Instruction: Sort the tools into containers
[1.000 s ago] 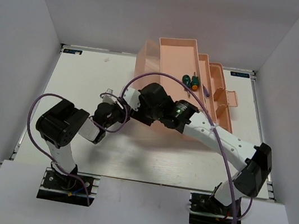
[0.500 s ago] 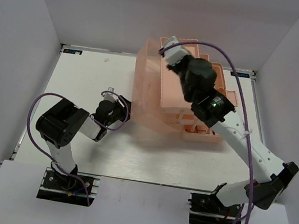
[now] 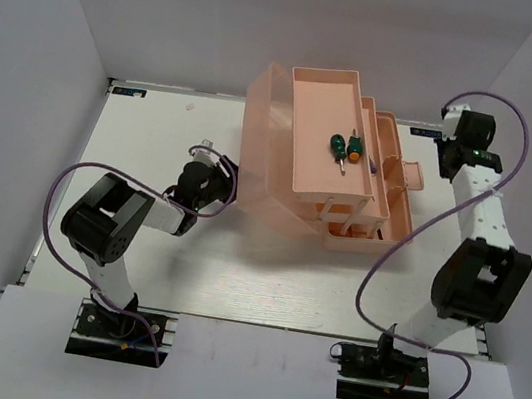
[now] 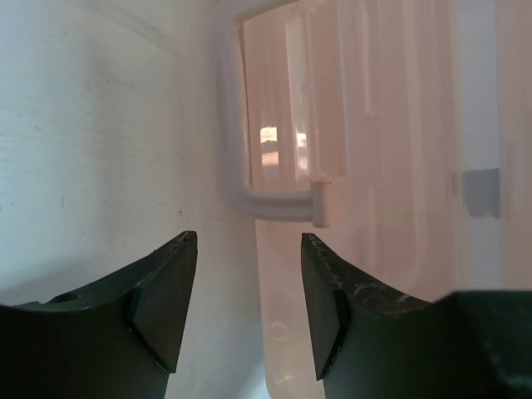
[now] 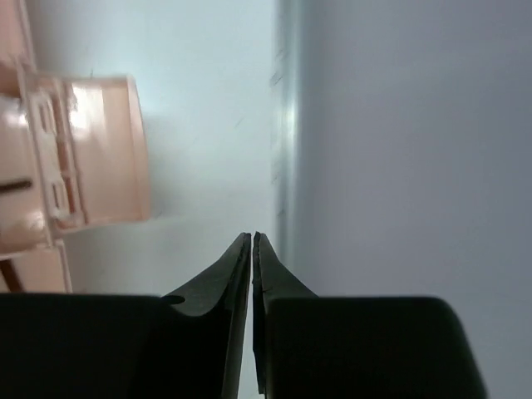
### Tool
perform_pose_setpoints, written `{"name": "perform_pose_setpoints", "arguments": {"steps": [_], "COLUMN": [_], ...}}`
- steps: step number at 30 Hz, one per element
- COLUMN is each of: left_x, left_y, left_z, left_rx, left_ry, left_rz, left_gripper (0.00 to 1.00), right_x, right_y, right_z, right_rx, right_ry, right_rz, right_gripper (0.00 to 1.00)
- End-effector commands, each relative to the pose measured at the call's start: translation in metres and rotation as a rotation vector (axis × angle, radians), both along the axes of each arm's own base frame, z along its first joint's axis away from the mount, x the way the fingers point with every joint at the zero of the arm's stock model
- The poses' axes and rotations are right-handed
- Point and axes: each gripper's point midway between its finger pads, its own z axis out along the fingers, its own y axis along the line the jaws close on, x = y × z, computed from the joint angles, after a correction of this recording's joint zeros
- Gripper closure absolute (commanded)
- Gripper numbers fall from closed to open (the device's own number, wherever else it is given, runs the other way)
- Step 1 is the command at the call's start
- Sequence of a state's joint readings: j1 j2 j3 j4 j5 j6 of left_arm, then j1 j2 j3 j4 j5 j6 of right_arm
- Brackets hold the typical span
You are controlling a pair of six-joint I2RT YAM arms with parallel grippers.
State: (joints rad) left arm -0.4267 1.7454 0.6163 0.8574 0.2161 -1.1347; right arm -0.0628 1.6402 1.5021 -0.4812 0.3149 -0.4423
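Observation:
The salmon-pink toolbox [image 3: 315, 116] stands fanned out in the middle of the table, its containers stepped toward the right. Two stubby green-handled screwdrivers [image 3: 338, 145] lie side by side in the top tray. My left gripper [image 3: 218, 170] is open, low beside the box's left wall. In the left wrist view the gripper [image 4: 249, 241] faces the pale lid handle [image 4: 258, 199], with nothing between its fingers. My right gripper [image 3: 452, 156] is up at the back right, away from the box. Its fingertips [image 5: 252, 237] are shut on nothing. The box's latch flap [image 5: 100, 150] shows at the box's right end.
White walls enclose the table on three sides. The right wall [image 5: 399, 150] is close beside my right gripper, and the table's right edge [image 3: 459, 230] runs under that arm. A purple cable [image 3: 385, 249] loops from the right arm toward the box's front right corner.
My right arm has swung from the box's left front, over the top tray, out to the back right, and its gripper has shut. The left arm has hardly moved.

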Motion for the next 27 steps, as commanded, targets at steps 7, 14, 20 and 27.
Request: {"name": "perform_pose_setpoints", "arguments": {"steps": [7,14,20,27], "left_x": [0.017,0.018,0.015,0.002], "left_y": [-0.027,-0.057,-0.103,-0.121], "left_z": [0.102,0.147,0.17,0.176], "left_rx": [-0.021,-0.06,-0.1,-0.119], "left_ry": [-0.234,-0.315,-0.365,-0.363], "left_rz": [-0.101,-0.233,-0.455,-0.55], "left_gripper": [0.37,0.38,0.38,0.39], "right_x": [-0.046,-0.055,-0.052,-0.05], "right_y": [0.078,0.126,0.13,0.104], "right_z": [-0.126,-0.104,-0.088,-0.097], "right_rx": [0.775,1.063,1.095,0.962], "right_ry": [0.445,0.466,0.426,0.346], "right_rz": [0.169,0.324,0.334,0.24], "right_gripper": [0.91,0.91,0.9,0.9]}}
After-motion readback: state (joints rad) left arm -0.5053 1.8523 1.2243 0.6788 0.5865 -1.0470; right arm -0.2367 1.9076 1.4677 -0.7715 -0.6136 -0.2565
